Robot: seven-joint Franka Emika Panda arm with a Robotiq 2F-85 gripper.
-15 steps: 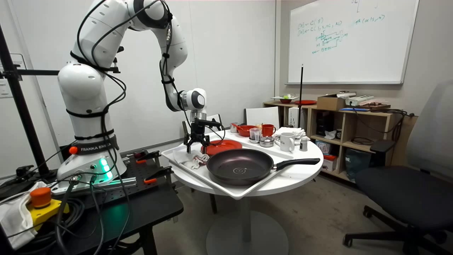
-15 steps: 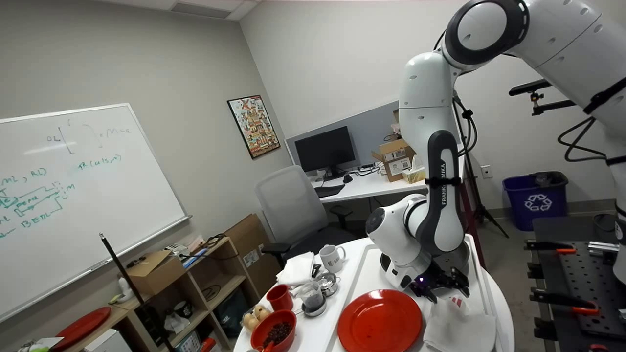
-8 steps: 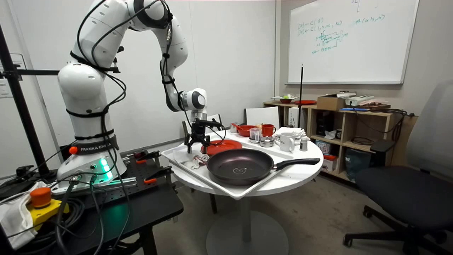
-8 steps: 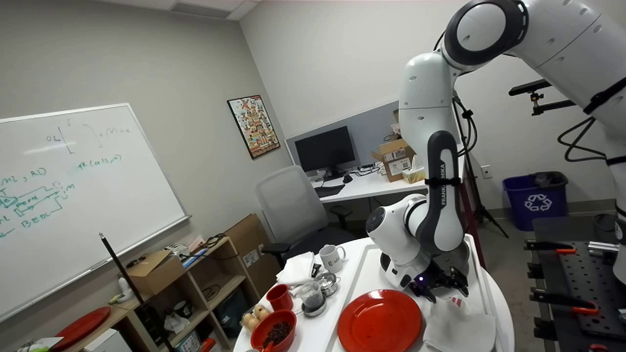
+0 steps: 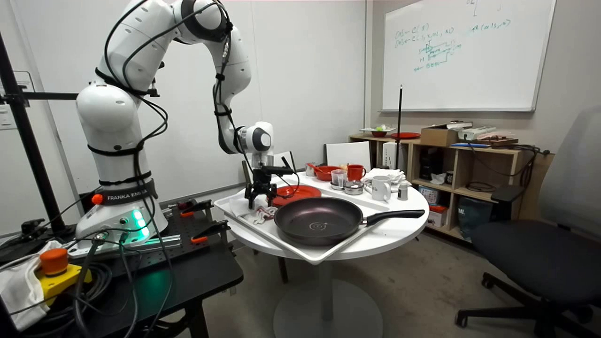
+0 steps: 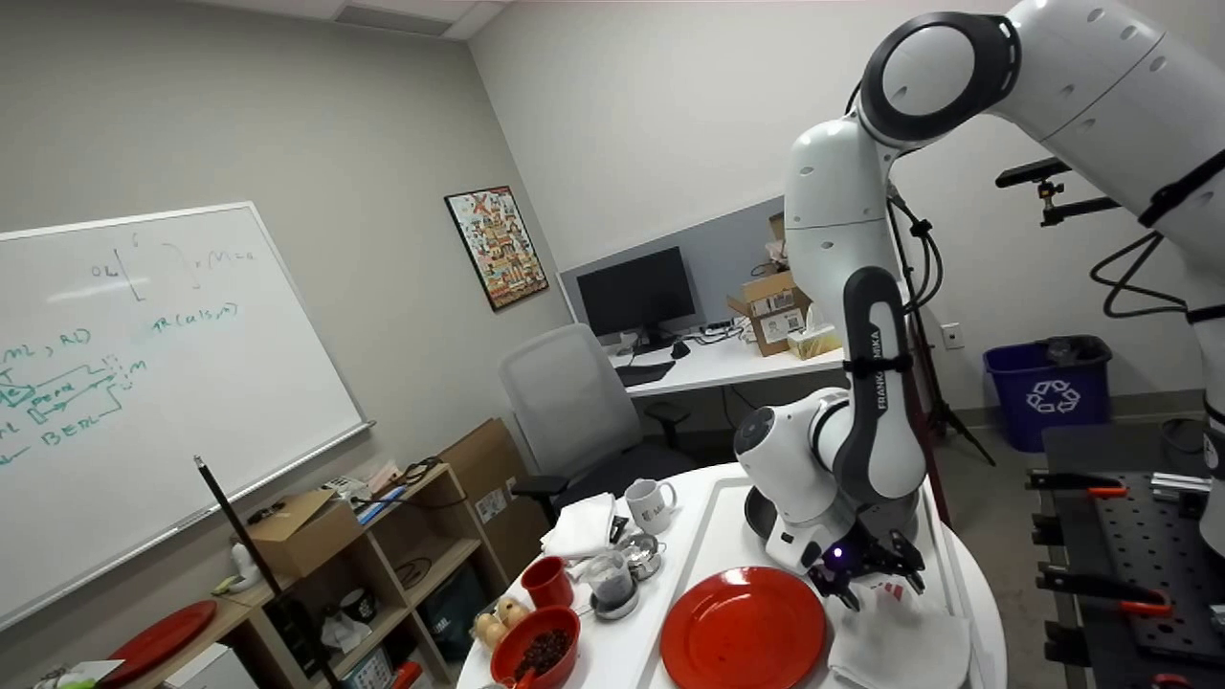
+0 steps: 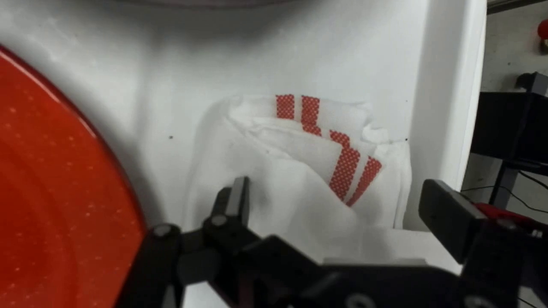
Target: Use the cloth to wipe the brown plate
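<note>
In the wrist view, the gripper [image 7: 338, 205] has its jaws wide apart, cloth [image 7: 295, 188] showing between them, plate [image 7: 55, 184] outside, at left. In an exterior view, pan [image 5: 324, 218] at the tray's [image 5: 314, 257] near corner, beside the cloth. In an exterior view, cloth between plate and the table's [image 6: 612, 651] right edge.

There was one desk [image 5: 401, 227] and one tray [image 7: 447, 107]. The tray carried one red plate [image 6: 743, 627], one frying pan [image 5: 319, 220], one striped cloth [image 7: 299, 184]. The desk also had one red bowl [image 5: 327, 174], one red mug [image 6: 545, 586], one white mug [image 6: 648, 509], so two mugs. Also counted: one robot arm [image 5: 233, 63], one whiteboard [image 6: 144, 402], one monitor [image 6: 636, 295].
</note>
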